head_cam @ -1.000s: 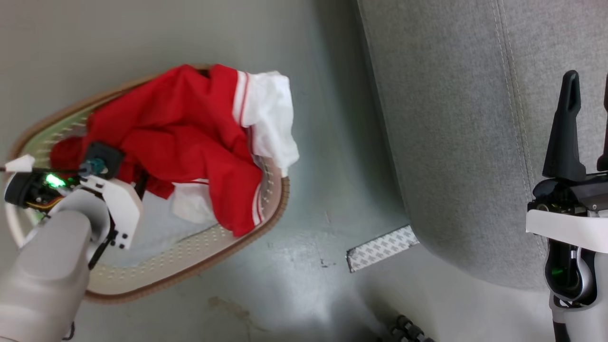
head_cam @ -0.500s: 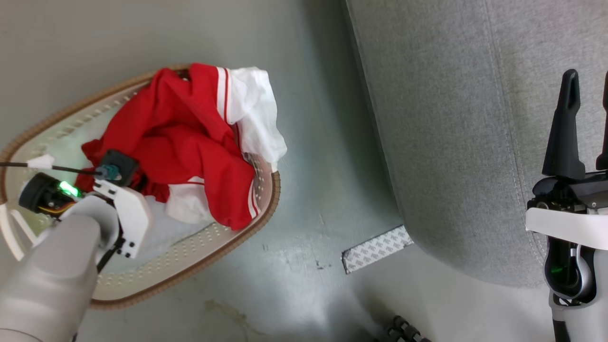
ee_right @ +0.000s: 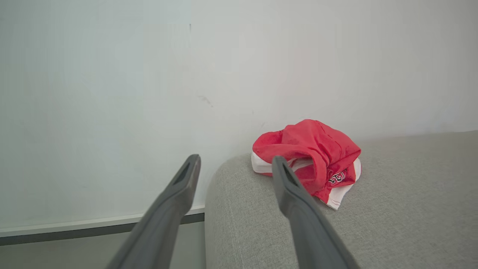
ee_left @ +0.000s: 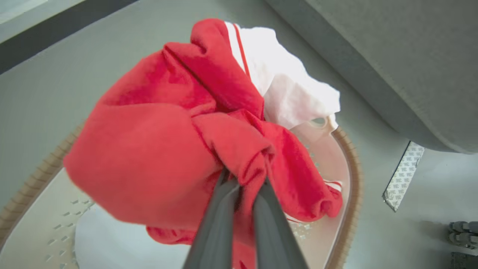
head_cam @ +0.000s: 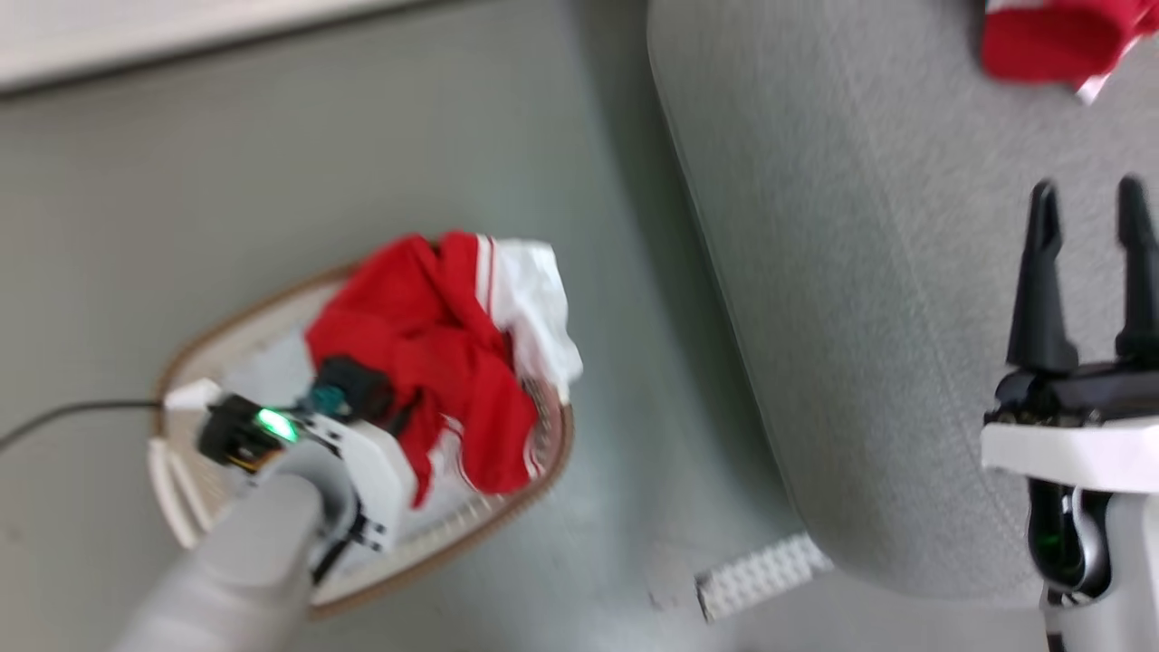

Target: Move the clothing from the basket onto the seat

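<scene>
A bunched bright red garment [head_cam: 435, 344] with a white panel hangs over the cream basket [head_cam: 552, 462], partly draped on its far rim. My left gripper [ee_left: 244, 183] is shut on a fold of this red clothing [ee_left: 149, 149], above the basket's brown rim [ee_left: 351, 179]; red cloth wraps its fingertips. Another red-and-white garment with small lettering [ee_right: 310, 157] lies on the light grey seat [ee_right: 392, 224], near its far edge [head_cam: 1055, 41]. My right gripper [head_cam: 1089, 195] hovers open over the seat [head_cam: 860, 317], holding nothing [ee_right: 235, 160].
The basket stands on a grey floor, left of the seat's rounded edge [ee_left: 392, 56]. A patterned strip [head_cam: 761, 575] lies on the floor by the seat's corner. A dark cable [head_cam: 63, 412] trails off left. A white wall [ee_right: 112, 93] rises behind the seat.
The head camera has shifted, bringing the garment on the seat into view. My left gripper has pulled the red garment up and together into a tighter bunch. The right gripper has risen a little, still open.
</scene>
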Controlling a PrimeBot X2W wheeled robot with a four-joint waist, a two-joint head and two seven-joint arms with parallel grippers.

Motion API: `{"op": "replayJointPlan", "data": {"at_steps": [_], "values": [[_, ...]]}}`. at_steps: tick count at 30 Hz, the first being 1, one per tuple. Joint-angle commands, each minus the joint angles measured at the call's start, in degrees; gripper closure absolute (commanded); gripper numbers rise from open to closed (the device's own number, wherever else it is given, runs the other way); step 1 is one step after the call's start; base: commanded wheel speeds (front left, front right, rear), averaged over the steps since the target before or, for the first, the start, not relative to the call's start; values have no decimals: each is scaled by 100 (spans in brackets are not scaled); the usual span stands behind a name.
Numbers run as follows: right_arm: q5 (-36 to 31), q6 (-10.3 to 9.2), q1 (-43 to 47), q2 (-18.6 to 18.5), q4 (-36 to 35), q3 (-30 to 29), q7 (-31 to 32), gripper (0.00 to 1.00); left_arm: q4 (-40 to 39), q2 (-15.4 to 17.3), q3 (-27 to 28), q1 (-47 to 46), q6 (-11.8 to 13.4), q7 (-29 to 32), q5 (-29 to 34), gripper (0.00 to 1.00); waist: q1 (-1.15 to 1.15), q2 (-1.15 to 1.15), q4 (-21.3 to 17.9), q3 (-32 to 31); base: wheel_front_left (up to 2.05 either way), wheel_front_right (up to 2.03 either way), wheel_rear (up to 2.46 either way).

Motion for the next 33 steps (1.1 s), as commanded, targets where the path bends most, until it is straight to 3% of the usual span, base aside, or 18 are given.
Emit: {"op": "replayJointPlan", "data": {"at_steps": [1,8,18,27,33], "values": [[-78,-13,118,-6,51,-24,4,0,-81,-53,-12,148,13,-50,-88,100,0,0,364,-788,0,0,0],[-318,-13,435,-99,381,39,5,0,-959,-235,284,650,13,-85,-368,100,0,0,810,-1904,0,0,0],[-89,-13,897,-412,705,200,4,0,-2362,-283,1049,1448,62,-85,-377,100,0,0,1174,-3037,0,0,0],[139,-13,1267,-486,840,450,4,0,-3617,-174,1187,1314,167,76,-409,100,0,0,1463,-3431,0,0,0],[306,-13,1289,-547,912,848,4,0,-4659,17,1313,1187,425,427,-432,100,0,0,1552,-3478,0,0,0]]}}
